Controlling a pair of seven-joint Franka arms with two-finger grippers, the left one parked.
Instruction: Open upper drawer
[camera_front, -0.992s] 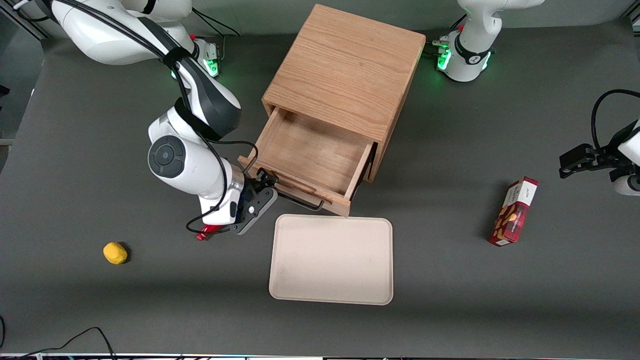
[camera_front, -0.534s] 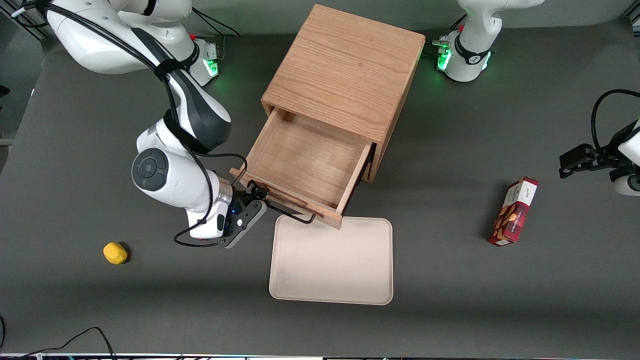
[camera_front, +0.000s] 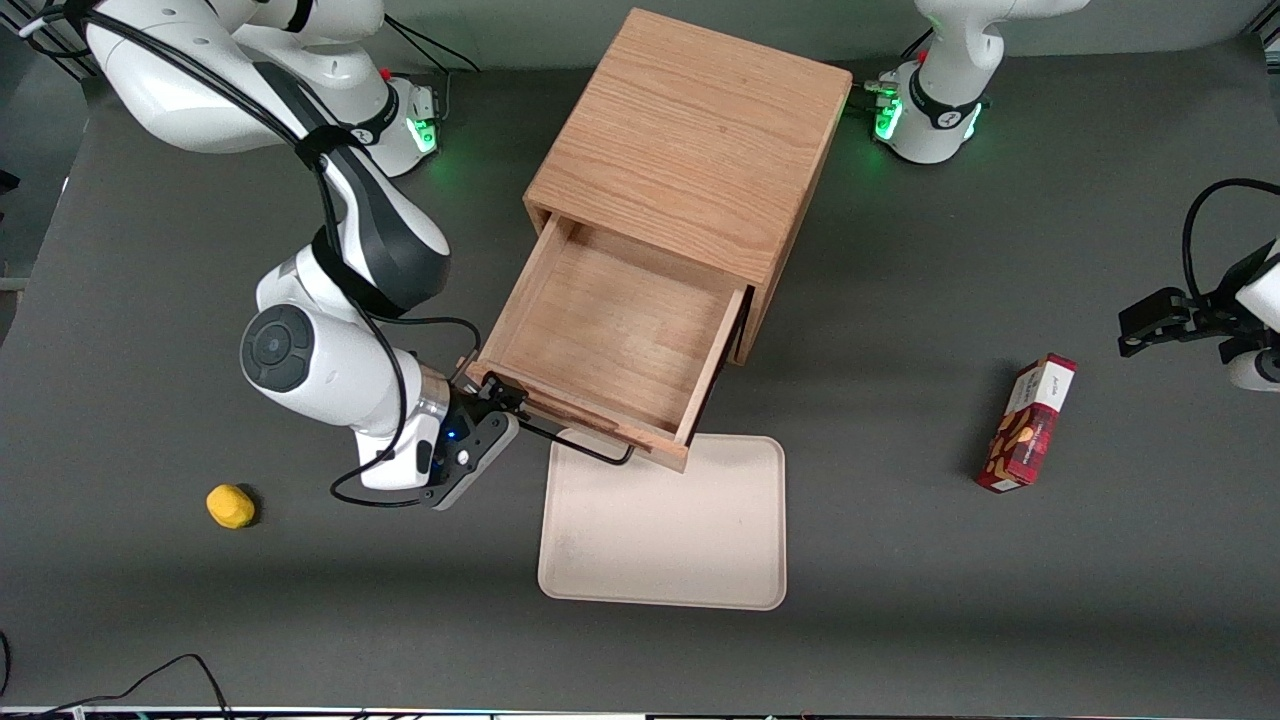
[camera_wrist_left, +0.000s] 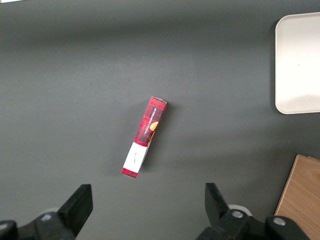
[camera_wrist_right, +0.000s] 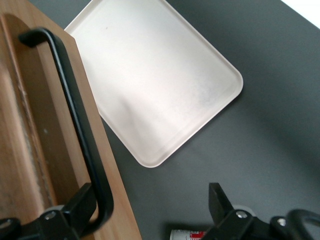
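Front view: the cabinet (camera_front: 690, 140) stands at the table's 12 o'clock. The upper drawer (camera_front: 610, 340) juts from it toward 7 o'clock, pulled nearly fully out with its bare floor showing. Its front edge overhangs the 11 o'clock corner of the beige tray (camera_front: 665, 540). The gripper (camera_front: 497, 400) sits at the end of the black wire handle (camera_front: 580, 445) toward the working arm. A yellow lump (camera_front: 230, 505) lies well apart at 8 o'clock from the drawer, and a red carton (camera_front: 1027, 423) lies toward the parked arm's end.

The drawer looks a stiff, fairly light oak box that should slide on straight runners. The thin bar is the only sensible hold, best taken near its middle so the box does not rack (an end grip, as here, invites twisting).

A second ago the drawer front stopped just short of the tray. Since then the drawer has come out further, and the wrist has travelled with it toward 7 o'clock.

Left wrist view: only the red carton (camera_wrist_left: 145, 137), a tray corner (camera_wrist_left: 300, 65) and a cabinet edge (camera_wrist_left: 302, 195) show.

Right wrist view: the fingers (camera_wrist_right: 80, 205) of the gripper (camera_wrist_right: 150, 197) are spread wide. The handle (camera_wrist_right: 75, 115) curves in just beside one finger, unpinched, against the drawer front (camera_wrist_right: 30, 150) and above the tray (camera_wrist_right: 160, 85).
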